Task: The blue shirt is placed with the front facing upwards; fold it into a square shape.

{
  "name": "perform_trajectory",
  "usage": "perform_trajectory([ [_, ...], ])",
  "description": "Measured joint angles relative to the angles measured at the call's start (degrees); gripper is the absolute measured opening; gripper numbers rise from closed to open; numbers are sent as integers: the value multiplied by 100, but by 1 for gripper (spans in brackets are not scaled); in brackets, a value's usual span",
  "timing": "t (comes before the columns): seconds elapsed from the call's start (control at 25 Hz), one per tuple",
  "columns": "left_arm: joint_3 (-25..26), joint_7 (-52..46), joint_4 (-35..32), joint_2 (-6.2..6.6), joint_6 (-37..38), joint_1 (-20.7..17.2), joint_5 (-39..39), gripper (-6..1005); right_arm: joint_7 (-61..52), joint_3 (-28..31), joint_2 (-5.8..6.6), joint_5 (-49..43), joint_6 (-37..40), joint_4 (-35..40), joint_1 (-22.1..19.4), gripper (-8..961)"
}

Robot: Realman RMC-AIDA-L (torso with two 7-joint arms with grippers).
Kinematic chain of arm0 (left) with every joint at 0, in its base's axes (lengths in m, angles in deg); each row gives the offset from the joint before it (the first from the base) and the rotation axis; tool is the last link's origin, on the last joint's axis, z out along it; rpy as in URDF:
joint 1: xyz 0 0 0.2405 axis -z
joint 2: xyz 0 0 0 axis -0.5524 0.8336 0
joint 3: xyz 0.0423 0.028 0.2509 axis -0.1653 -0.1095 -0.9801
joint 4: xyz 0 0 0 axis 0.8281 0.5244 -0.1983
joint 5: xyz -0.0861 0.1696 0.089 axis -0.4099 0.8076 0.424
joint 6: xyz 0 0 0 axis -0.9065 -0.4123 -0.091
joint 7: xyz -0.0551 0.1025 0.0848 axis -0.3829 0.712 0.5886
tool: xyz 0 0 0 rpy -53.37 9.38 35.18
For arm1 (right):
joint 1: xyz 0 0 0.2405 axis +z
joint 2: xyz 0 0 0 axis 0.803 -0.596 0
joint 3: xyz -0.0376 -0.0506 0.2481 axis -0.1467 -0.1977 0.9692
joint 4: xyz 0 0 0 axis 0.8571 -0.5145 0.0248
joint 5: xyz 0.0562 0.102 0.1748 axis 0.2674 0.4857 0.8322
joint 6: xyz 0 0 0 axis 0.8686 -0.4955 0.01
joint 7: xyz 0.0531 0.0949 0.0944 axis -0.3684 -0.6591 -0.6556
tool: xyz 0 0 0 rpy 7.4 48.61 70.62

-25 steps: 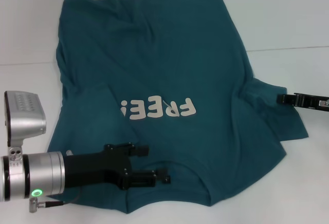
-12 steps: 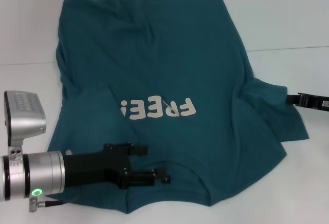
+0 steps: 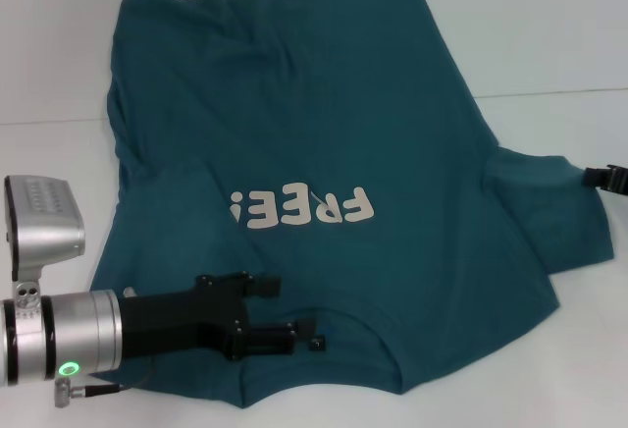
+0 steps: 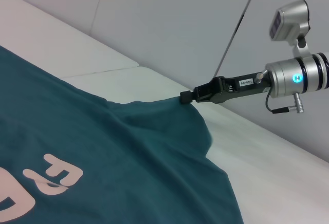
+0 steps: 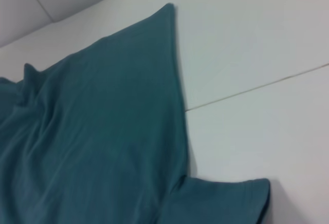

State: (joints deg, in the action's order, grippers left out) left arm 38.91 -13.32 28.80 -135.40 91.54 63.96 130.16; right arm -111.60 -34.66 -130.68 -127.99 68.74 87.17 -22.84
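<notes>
The blue shirt lies front up on the white table, its pale "FREE!" lettering facing me upside down. My left gripper is open low over the collar area at the near edge, one finger on each side of a fold. At the far right my right gripper is shut on the hem of the shirt's sleeve, drawn out sideways. The left wrist view shows that gripper pinching the sleeve tip of the shirt. The right wrist view shows the shirt and sleeve, no fingers.
The white table surrounds the shirt, with a thin seam line crossing it to the right. Bare tabletop lies beyond the shirt's hem and to its right. Wrinkles run across the far left part of the shirt.
My right gripper has moved right toward the frame edge, pulling the sleeve out flatter and longer. The left arm has stayed nearly still.
</notes>
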Motion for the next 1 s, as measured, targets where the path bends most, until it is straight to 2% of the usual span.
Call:
perform_trajectory([
  [0.44,7,-67,0,-7,9,-25,-23,875,-21,5,82,136,151,174,-232,-1],
  [0.76,10,-128,0,-14,10,-46,-23,874,-52,110,88,144,491,445,-480,0],
  [1.0,11,-134,0,-25,3,-46,-22,874,-1,84,107,128,493,420,-481,0],
])
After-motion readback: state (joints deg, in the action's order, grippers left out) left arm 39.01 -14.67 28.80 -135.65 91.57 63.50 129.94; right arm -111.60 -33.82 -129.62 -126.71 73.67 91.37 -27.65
